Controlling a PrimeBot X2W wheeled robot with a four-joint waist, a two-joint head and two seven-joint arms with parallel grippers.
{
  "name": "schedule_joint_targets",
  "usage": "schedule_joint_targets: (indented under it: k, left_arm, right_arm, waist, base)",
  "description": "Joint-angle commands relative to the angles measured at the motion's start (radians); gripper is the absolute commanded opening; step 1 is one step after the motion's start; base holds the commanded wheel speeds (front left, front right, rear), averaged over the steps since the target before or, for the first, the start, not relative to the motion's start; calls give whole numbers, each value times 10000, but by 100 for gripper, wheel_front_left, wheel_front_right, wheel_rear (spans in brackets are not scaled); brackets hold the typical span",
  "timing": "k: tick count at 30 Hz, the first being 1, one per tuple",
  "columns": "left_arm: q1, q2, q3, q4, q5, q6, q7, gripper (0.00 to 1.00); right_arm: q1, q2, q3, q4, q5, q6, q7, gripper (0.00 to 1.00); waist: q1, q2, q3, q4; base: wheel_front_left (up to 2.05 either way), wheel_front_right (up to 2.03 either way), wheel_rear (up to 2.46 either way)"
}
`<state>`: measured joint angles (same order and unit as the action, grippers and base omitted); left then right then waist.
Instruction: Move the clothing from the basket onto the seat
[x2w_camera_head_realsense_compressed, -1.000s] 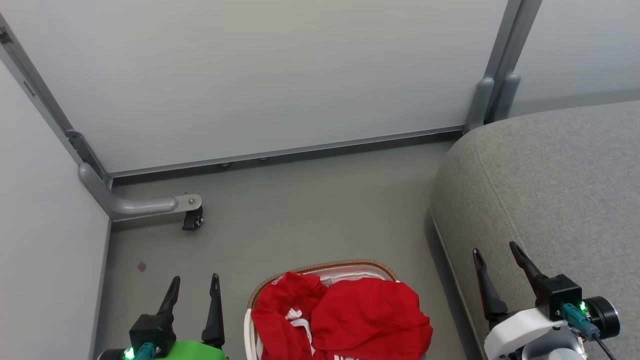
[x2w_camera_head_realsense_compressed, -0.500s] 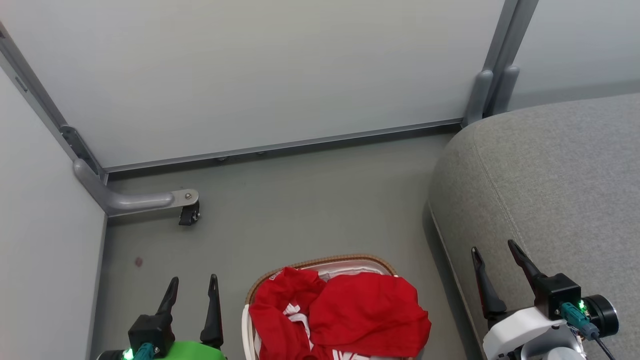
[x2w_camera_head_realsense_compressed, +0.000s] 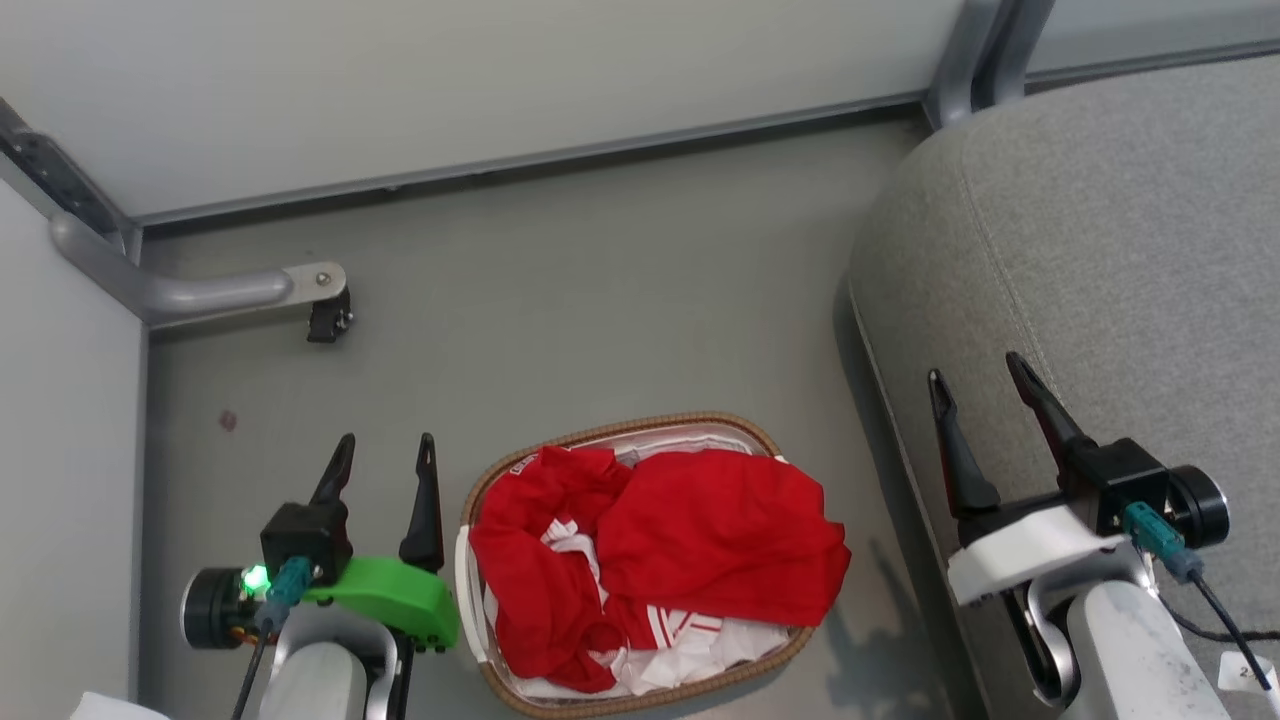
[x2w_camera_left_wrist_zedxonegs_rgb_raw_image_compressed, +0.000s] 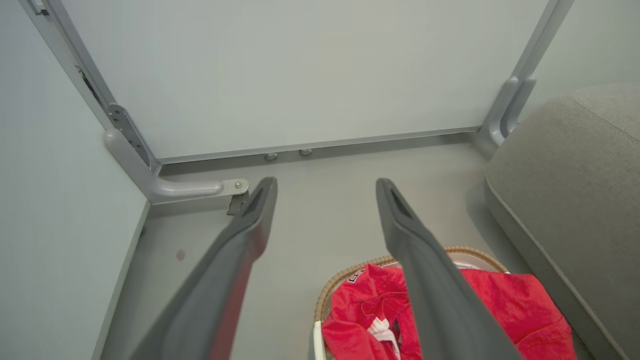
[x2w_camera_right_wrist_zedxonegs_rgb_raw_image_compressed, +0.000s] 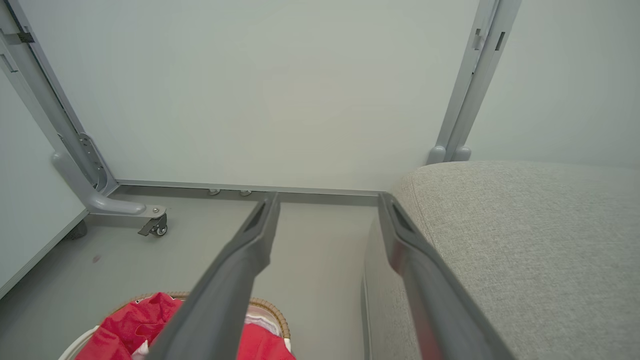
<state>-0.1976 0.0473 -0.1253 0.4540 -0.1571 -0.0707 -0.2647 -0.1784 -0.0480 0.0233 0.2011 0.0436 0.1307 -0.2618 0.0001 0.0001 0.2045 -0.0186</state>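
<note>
Clothing (x2w_camera_head_realsense_compressed: 660, 540), a heap of bright red jerseys with white striped trim, lies in the basket (x2w_camera_head_realsense_compressed: 620, 425), which stands on the grey floor (x2w_camera_head_realsense_compressed: 600, 280) between the two arms. It is beside the seat (x2w_camera_head_realsense_compressed: 1100, 250) and clear of it. The left gripper (x2w_camera_head_realsense_compressed: 387, 440) hangs just left of the basket's rim, fingers pointing away from the robot over bare floor, spread apart and holding nothing. The right gripper (x2w_camera_head_realsense_compressed: 975, 366) is raised over the near edge of the seat, tilted slightly to the left, its fingers likewise spread and empty. The head view takes in the basket's full oval, with the white liner (x2w_camera_head_realsense_compressed: 700, 650) showing under the red cloth at the near side. The left wrist view cuts the basket off at its bottom edge, with that gripper's right finger crossing in front of the jerseys. The right wrist view looks low along the seat's rounded top, toward the pale wall panel (x2w_camera_right_wrist_zedxonegs_rgb_raw_image_compressed: 250, 90) and the caster (x2w_camera_right_wrist_zedxonegs_rgb_raw_image_compressed: 156, 227) at the frame's foot. Against the earlier head pictures the whole scene has slid upward, so the camera has tipped down. The basket, then cropped at the bottom, is now whole, and both pale forearms have come into the picture. Both sets of fingers stand as wide as before.
</note>
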Motion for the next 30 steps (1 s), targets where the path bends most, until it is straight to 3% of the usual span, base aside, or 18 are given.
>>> schedule_joint_targets:
  k: [1, 16, 30]
  left_arm:
    - [-502, 57, 58, 195, 206, -54, 3, 100]
    - [-3797, 273, -576, 3527, 1113, -384, 3, 100]
    - [-5502, 656, -1177, 5757, 1516, -387, 4, 100]
  right_arm:
    - [-315, -41, 29, -87, 99, 1, -49, 100]
    - [-2019, -37, 263, -408, 461, 1, -49, 100]
    - [-2446, -35, 538, -490, 734, 1, -49, 100]
  waist:
    - [-1, -1, 1570, -460]
    - [-1, -1, 4687, -1212]
    - [-1, -1, 5711, -1638]
  base:
    - [0, 0, 0]
    - [0, 0, 0]
    - [0, 0, 0]
